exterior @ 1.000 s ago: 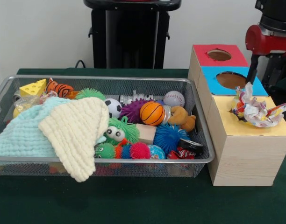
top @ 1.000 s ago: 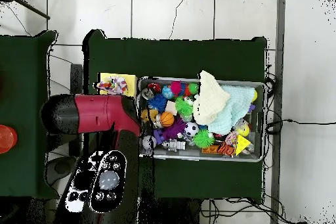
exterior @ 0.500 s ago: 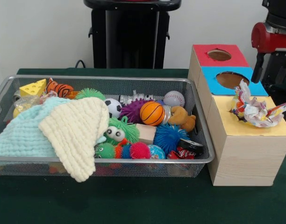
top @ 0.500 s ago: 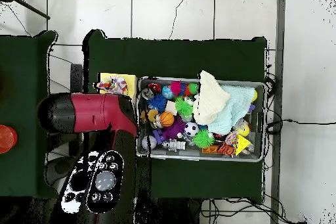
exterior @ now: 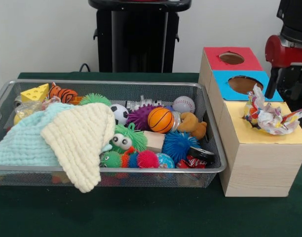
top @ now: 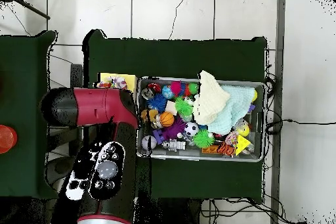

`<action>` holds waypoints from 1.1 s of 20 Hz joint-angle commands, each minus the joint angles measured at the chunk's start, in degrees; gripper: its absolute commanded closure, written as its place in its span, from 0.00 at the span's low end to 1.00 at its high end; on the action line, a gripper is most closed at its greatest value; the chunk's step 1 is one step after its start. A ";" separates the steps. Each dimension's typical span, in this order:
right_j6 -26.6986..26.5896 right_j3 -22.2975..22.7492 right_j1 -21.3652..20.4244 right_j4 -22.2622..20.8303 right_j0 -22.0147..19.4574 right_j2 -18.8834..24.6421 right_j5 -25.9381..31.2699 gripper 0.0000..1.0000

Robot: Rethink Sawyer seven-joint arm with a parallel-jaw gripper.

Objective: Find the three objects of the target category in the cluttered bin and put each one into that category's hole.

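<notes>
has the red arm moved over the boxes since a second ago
Yes. In the overhead view the red arm has swung up toward the crumpled wrapper on the yellow box, now covering part of it.

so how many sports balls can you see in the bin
3: a basketball in the middle, a soccer ball to its left by the cream cloth, a baseball at the back right. The cloths may hide more.

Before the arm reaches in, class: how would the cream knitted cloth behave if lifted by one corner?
The cream cloth would probably go floppy: it already droops over the wire bin's front rim. It looks light, and may drag the mint cloth it overlaps.
</notes>
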 commanded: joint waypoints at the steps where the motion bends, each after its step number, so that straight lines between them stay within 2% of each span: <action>1: 12.24 -4.02 4.72 0.75 -2.58 1.44 6.65 0.00; 5: 11.70 -4.36 4.83 0.91 -3.02 1.87 6.68 0.00; 6: 11.83 -4.28 4.81 0.93 -3.05 1.82 6.60 1.00; 15: 12.36 -3.15 4.20 1.37 -3.42 2.09 6.68 1.00; 22: 12.81 -2.51 3.30 1.07 -2.96 1.46 4.32 1.00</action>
